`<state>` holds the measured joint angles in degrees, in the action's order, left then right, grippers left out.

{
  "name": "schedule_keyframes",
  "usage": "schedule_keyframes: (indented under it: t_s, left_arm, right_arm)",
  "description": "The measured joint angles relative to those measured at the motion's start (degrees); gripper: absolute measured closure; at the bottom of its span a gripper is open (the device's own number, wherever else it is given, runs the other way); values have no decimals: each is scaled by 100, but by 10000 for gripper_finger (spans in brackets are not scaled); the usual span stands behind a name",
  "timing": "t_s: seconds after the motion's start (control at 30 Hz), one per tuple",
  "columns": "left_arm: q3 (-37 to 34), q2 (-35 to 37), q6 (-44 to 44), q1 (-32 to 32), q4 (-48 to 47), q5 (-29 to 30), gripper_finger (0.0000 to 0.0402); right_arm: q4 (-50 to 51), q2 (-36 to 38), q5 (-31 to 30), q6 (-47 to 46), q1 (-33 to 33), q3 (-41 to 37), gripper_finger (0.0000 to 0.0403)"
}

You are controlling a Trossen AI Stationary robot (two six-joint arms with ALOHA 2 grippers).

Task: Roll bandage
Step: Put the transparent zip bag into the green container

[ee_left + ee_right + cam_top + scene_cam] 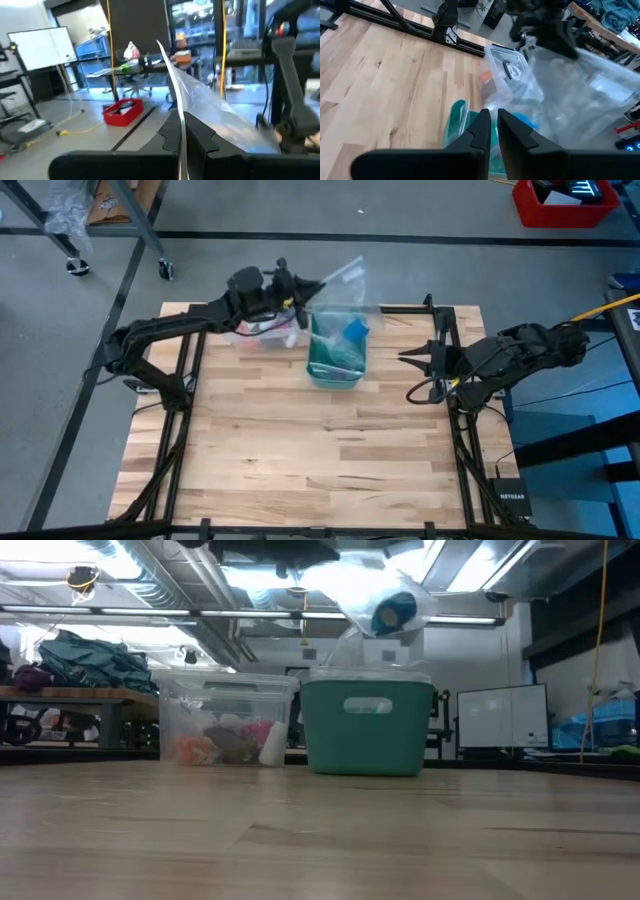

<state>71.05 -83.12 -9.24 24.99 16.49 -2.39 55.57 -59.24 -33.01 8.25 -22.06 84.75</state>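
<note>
1. Your left claw [308, 288] is raised above the far part of the bench [300, 460], and its fingers are closed on the edge of one clear plastic bag [338, 290].
2. The bag hangs out from this claw, over the one teal basket [335, 360] that stands just below it. In the low view the bag's clear lower part hangs down to the basket's rim.
3. One bandage [392, 610] is inside the bag, as a small blue roll. In the high view it [356, 330] shows as a blue spot just past the left claw, over the basket.
4. One clear plastic box [262, 332] stands under the left claw, just beside the basket. In the low view the box [225, 720] has several colourful things inside; you cannot count them.
5. Your right claw [405, 360] is apart from the bag, on the other side of the basket from the left claw, and it points toward the basket. It holds nothing. In the right wrist view the two fingers [481, 132] are near to each other, with only a narrow gap between them.
</note>
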Motion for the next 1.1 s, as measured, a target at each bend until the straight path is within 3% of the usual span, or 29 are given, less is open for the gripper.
schedule_keyframes:
  t_s: [0.17,0.43,0.6,0.87,1.1]
  left_arm:
    - [0,1,280,420,745,-744,401]
    - [0,-17,289,813,951,-818,401]
    - [0,-251,363,927,924,-1380,401]
    - [-2,-948,536,752,8,-1700,401]
    - [-2,-1015,100,174,-607,-1714,401]
  right_arm:
    - [2,-29,-1,141,0,0,365]
    - [2,-26,-254,194,0,0,365]
    - [2,-26,-255,378,0,0,365]
    - [3,-26,-230,376,-4,0,365]
    - [340,-26,-201,372,-4,-2,365]
